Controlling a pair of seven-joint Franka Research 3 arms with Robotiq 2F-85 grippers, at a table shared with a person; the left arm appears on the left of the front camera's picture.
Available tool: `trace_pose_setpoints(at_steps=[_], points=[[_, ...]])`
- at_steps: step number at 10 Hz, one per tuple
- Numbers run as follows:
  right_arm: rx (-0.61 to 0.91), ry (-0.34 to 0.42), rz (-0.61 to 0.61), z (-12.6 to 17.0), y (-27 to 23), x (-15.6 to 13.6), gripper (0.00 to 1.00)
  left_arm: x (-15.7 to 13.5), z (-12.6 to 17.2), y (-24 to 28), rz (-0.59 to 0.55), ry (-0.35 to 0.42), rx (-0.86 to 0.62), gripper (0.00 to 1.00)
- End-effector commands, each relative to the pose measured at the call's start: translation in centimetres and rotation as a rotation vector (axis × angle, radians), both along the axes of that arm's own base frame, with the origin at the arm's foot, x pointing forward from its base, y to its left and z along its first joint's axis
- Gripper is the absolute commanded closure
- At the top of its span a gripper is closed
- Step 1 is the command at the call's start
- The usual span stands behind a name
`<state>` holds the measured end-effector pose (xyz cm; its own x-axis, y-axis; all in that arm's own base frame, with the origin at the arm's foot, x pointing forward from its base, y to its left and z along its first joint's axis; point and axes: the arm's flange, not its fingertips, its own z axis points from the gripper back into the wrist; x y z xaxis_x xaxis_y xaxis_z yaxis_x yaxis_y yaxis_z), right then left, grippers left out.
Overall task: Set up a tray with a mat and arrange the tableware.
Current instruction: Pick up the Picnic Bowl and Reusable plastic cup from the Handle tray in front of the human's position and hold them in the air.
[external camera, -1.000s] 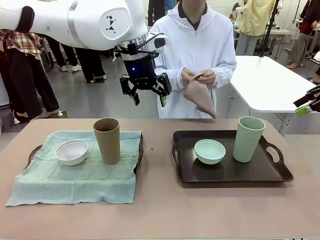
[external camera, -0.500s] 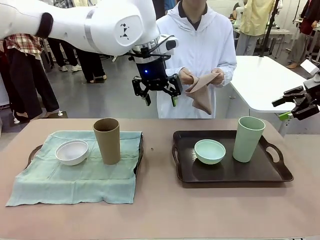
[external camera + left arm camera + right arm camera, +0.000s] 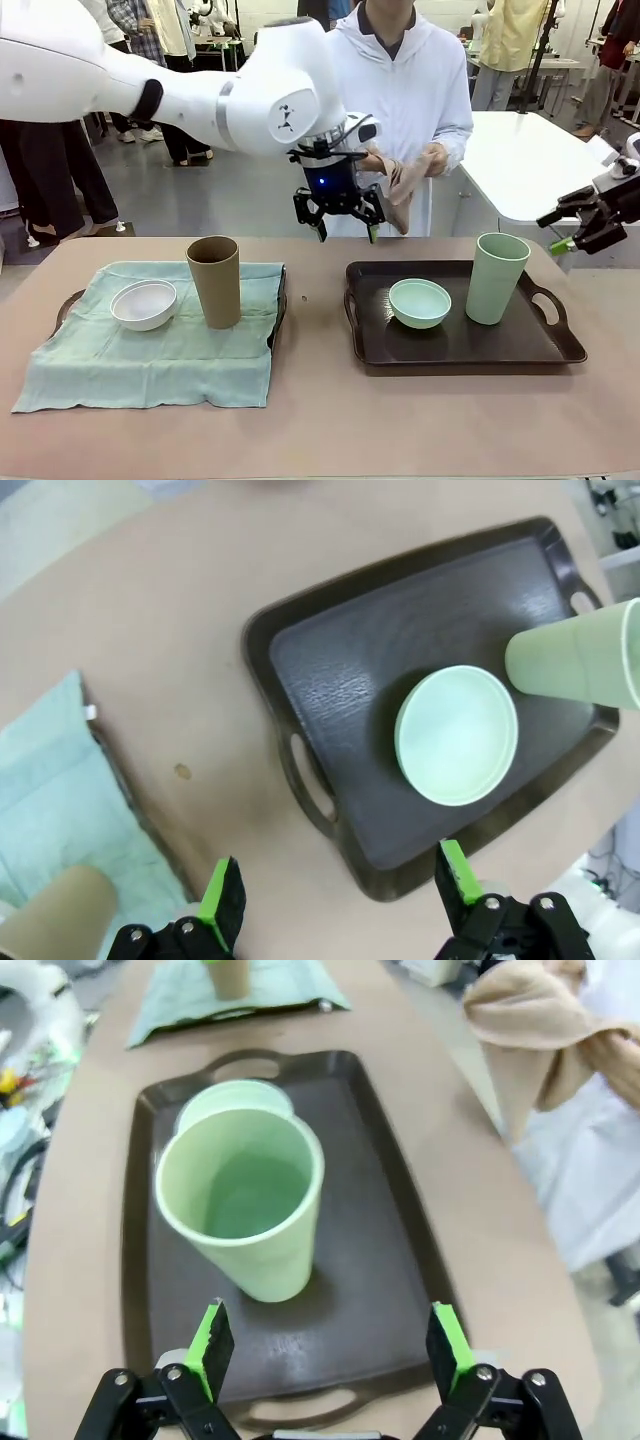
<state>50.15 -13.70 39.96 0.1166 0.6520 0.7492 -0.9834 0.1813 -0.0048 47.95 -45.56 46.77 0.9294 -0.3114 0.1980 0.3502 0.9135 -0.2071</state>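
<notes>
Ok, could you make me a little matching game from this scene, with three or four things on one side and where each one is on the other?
Things:
1. white bowl
2. mint green bowl
3. beige cloth
4. left gripper

Places or states:
A. in the person's hands
B. open, in the air
C. on the green mat
D. on the bare dark tray

Pairs: 1-C, 2-D, 3-A, 4-B.
</notes>
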Motion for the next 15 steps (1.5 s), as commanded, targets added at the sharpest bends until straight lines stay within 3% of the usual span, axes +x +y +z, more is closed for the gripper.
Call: trace_pose_setpoints(at_steps=[1, 7, 11, 12, 13, 15], points=[[-0.032, 0.040, 0.097, -1.1, -0.9, -0.6, 0.00, 0.6, -0.4, -2.5, 0.038, 0.004, 0.017, 0.00], [0.024, 0.052, 0.182, -4.6, 3.0, -3.5, 0.00, 0.8, -5.8, -5.3, 0.068, 0.068, 0.047, 0.00], [0.007, 0.064, 0.211, -7.1, 6.7, -4.0, 0.00, -0.9, -5.4, -5.4, 0.029, 0.052, 0.007, 0.00], [-0.027, 0.048, 0.145, -7.4, 6.5, -3.9, 0.00, 0.2, -6.0, -5.4, 0.023, 0.068, 0.019, 0.00], [0.011, 0.108, 0.222, -6.8, 6.1, -3.6, 0.00, 0.2, -6.0, -5.4, 0.023, 0.068, 0.019, 0.00], [0.011, 0.108, 0.222, -6.8, 6.1, -3.6, 0.00, 0.2, -6.0, -5.4, 0.023, 0.068, 0.019, 0.00]])
